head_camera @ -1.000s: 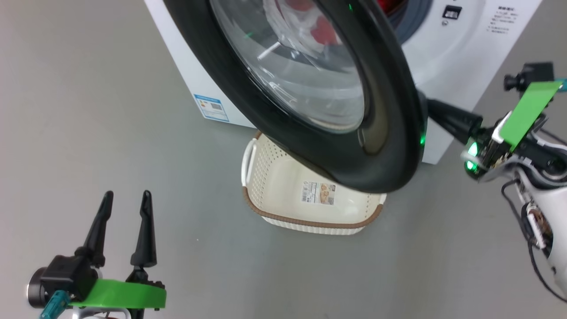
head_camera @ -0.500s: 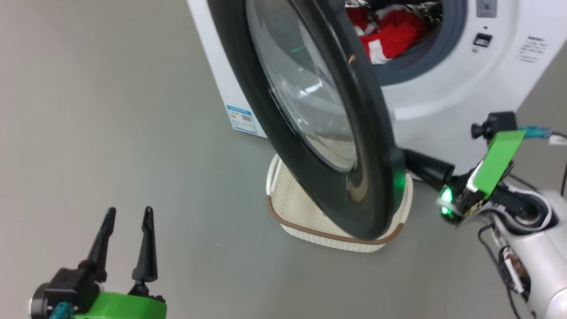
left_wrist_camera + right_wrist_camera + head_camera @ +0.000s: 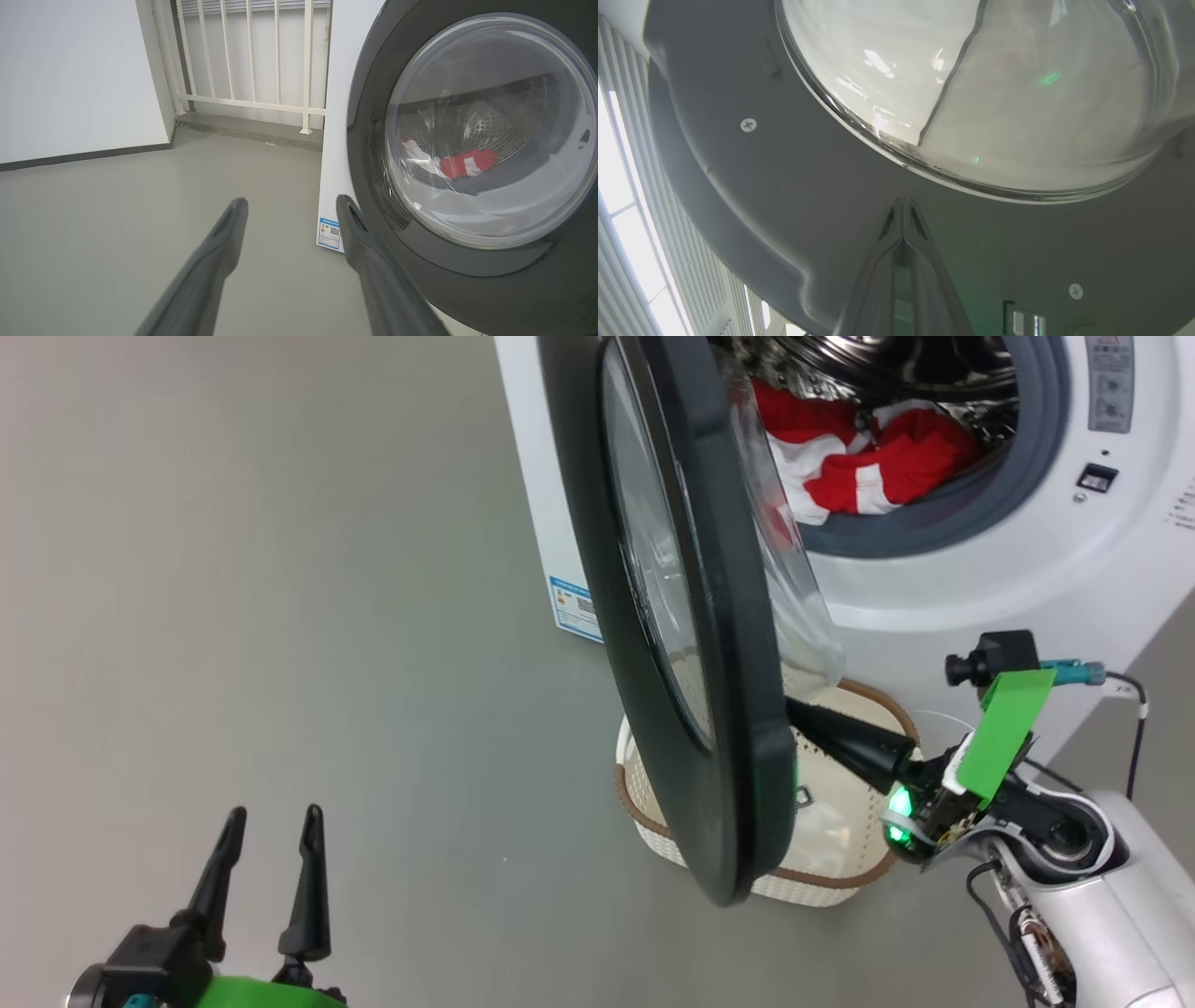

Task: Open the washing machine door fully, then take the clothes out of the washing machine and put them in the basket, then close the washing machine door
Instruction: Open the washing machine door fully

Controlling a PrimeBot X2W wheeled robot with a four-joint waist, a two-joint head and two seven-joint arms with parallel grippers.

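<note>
Our clenched right pincer (image 3: 903,201) presses the grey inner rim of the washing machine door (image 3: 728,644), which we judge rigid, heavy and a safer hold than its slick glass (image 3: 971,93); the left pincer (image 3: 275,814) hangs released.

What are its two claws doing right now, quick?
Left gripper: open, holding nothing.
Right gripper: shut, empty, tips against the washing machine door on its inner side.

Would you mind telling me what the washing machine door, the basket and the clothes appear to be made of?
The washing machine door: likely glossy black plastic rim, given its sheen, around a clear bulging window, probably glass. The basket: cream moulded plastic, matte, with perforated walls and a brown woven-look rim. The clothes: soft red and white fabric, judging by its crumpled folds.
</note>
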